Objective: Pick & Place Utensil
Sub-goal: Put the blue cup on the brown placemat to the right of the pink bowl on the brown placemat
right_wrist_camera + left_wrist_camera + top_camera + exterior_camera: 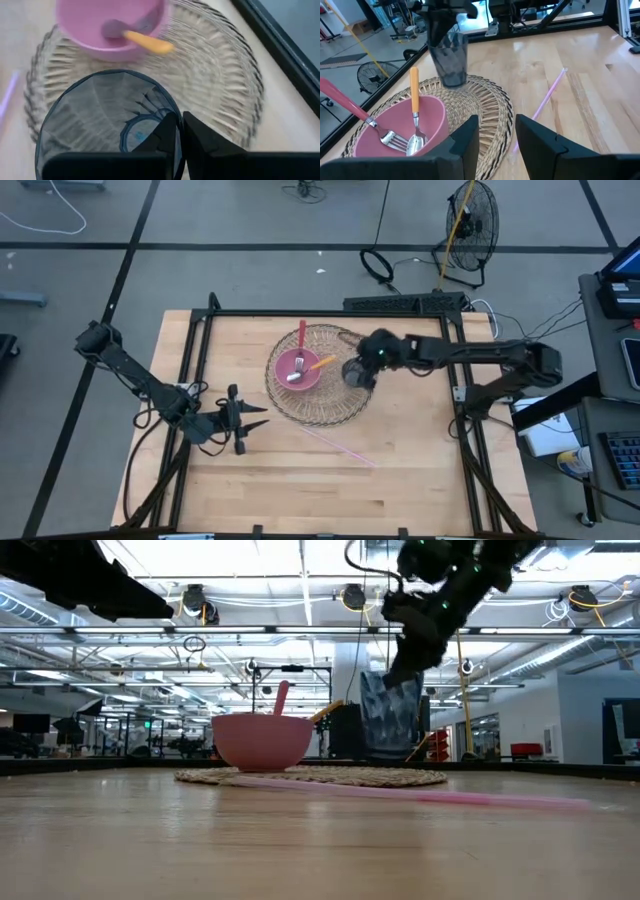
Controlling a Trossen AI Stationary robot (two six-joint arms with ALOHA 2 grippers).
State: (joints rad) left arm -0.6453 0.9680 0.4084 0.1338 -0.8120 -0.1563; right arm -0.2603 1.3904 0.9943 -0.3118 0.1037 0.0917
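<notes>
High view showed, nearest at seven o'clock on the pale wooden bench [300, 470], the left end effector [243, 426] waiting, fingers spread. Beyond it a thin pink straw [336, 445] lay flat, long axis running ten to four o'clock. Farther, on the round woven placemat [315, 410], the pink round bowl [297, 367] held an orange-handled spoon [312, 365], handle pointing two o'clock, and a pink-handled fork [301, 340], handle toward twelve. At three o'clock of the bowl, the right end effector [179, 135] pinched the rim of a dark translucent faceted cup [357, 373], lifted above the mat. Lowering it level and upright before release would likely serve best.
</notes>
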